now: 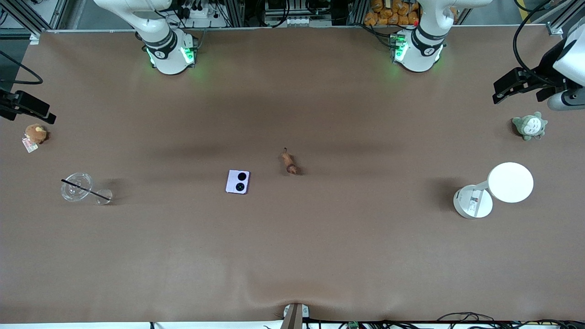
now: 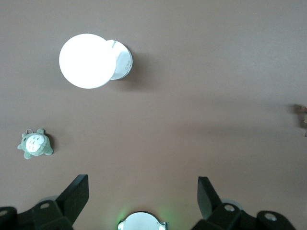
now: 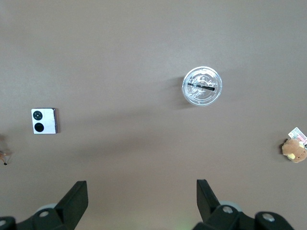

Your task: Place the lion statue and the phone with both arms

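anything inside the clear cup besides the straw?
Only a black straw shows in the clear cup, seen from above through its lid; no visible drink. The base directly under the straw is covered. Both grippers wait open, high over the table ends.

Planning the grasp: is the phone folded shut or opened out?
Folded shut. The phone lies flat on the table as a compact near-square, two black camera circles facing up, no hinge gap visible.

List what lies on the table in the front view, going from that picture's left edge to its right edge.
Brown plush → clear cup with a black straw → phone → lion statue → white lamp → grey-green plush.
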Controlling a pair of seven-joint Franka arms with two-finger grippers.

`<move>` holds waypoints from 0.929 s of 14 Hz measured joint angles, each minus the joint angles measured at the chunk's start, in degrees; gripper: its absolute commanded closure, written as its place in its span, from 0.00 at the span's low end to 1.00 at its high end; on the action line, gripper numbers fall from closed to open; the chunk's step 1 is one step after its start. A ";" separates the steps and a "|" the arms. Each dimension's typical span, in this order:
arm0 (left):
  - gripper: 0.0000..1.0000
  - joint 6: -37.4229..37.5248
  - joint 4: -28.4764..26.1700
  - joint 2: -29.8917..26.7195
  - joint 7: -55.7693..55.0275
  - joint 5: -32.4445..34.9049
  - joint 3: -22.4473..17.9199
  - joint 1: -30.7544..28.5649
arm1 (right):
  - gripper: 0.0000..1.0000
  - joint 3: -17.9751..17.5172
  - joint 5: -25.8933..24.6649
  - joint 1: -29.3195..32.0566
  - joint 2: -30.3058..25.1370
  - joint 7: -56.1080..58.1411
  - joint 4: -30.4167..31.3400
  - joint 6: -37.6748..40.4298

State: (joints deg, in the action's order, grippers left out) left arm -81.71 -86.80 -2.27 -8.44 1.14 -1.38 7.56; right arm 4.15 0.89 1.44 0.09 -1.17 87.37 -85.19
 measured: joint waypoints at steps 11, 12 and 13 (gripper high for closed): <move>0.00 0.01 0.43 1.04 0.00 0.00 -0.26 -0.26 | 0.00 0.00 0.00 0.00 0.00 0.00 0.00 0.00; 0.00 0.01 0.45 1.35 0.00 0.00 -0.26 -0.26 | 0.00 0.00 0.00 0.00 0.00 0.00 0.00 0.00; 0.00 0.01 0.46 1.59 0.00 0.00 -0.26 -0.26 | 0.00 0.00 0.00 0.00 0.00 0.00 0.00 0.01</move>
State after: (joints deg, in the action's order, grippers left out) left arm -81.69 -86.34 -0.68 -8.44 1.14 -1.63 7.31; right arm 4.15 0.89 1.44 0.09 -1.17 87.36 -85.19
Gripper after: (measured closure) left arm 0.000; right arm 0.000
